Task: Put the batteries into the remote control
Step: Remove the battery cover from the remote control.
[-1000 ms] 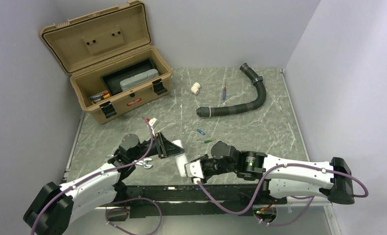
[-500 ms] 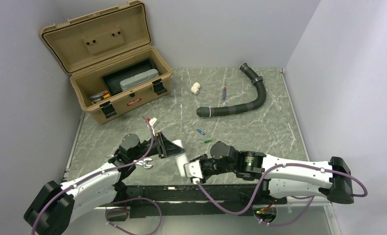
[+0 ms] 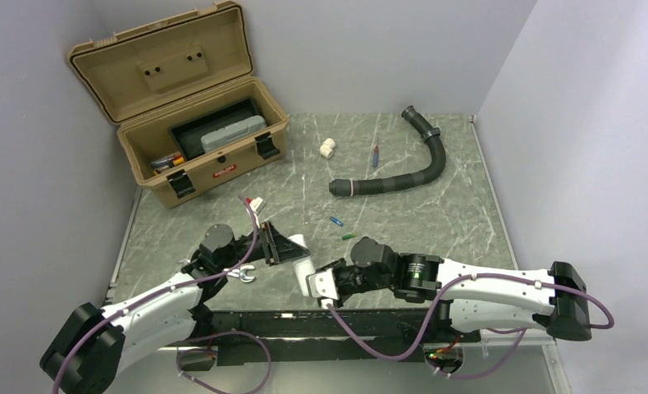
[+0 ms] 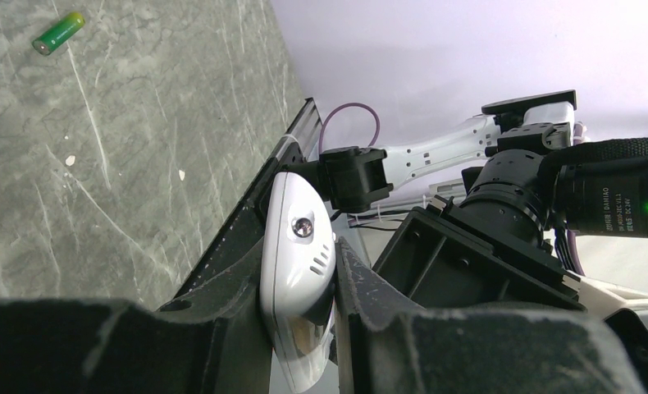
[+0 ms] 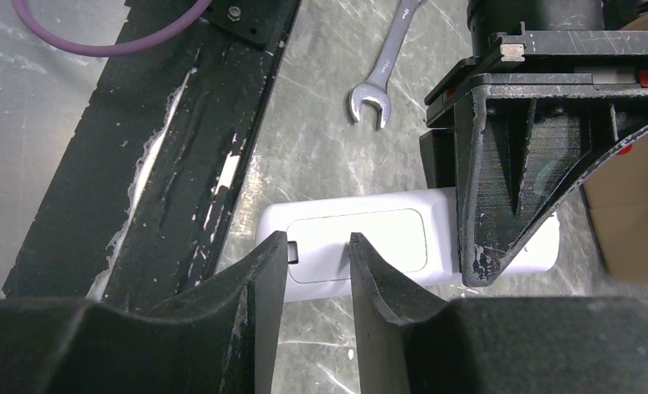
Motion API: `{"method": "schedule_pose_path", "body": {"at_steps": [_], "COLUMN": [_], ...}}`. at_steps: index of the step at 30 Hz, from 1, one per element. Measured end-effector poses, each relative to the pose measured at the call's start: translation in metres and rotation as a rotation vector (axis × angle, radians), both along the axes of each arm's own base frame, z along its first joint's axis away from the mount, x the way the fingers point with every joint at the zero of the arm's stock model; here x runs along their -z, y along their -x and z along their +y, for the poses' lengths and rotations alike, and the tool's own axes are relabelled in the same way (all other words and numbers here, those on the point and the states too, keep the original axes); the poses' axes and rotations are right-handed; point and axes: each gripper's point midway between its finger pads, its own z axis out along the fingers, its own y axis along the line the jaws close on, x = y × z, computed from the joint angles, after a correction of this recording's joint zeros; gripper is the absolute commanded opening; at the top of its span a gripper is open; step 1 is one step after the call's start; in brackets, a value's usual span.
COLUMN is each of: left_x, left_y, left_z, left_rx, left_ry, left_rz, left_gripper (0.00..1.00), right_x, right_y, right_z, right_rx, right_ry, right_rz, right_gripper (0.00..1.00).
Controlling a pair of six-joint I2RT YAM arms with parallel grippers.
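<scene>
My left gripper pinches the remote control, right gripper half-spread over its shut cover; blue battery and green battery lie beyond, unloaded.

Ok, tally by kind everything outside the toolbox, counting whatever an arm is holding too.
Batteries: 2 (blue battery, green battery)
Remote control: 1
Wrench: 1
Corrugated hose: 1
White pipe fitting: 1
Red-and-blue stick: 1
Total: 7
</scene>
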Motion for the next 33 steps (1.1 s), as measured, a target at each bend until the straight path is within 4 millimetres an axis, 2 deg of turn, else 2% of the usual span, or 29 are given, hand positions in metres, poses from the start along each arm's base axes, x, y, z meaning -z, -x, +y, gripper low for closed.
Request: {"method": "schedule_pose_path", "body": {"at_steps": [23,33], "left_x": [-0.002,-0.001], "left_y": [0.000,0.000], "left_z": [-0.001,-0.001], "left_rx": [0.002,0.004], "left_ry": [0.012,0.011], "left_rz": [0.009,0.011], "left_gripper": [0.00,0.00], "right_x": [-0.006,-0.021], "right_y": [-0.009,-0.006], "right_z": [-0.003,-0.004], "right_rx": [0.038,0.029], "right_ry": [-0.012,-0.056], "right_rz": [-0.046,-0.048], "right_gripper": [0.36,0.37]}}
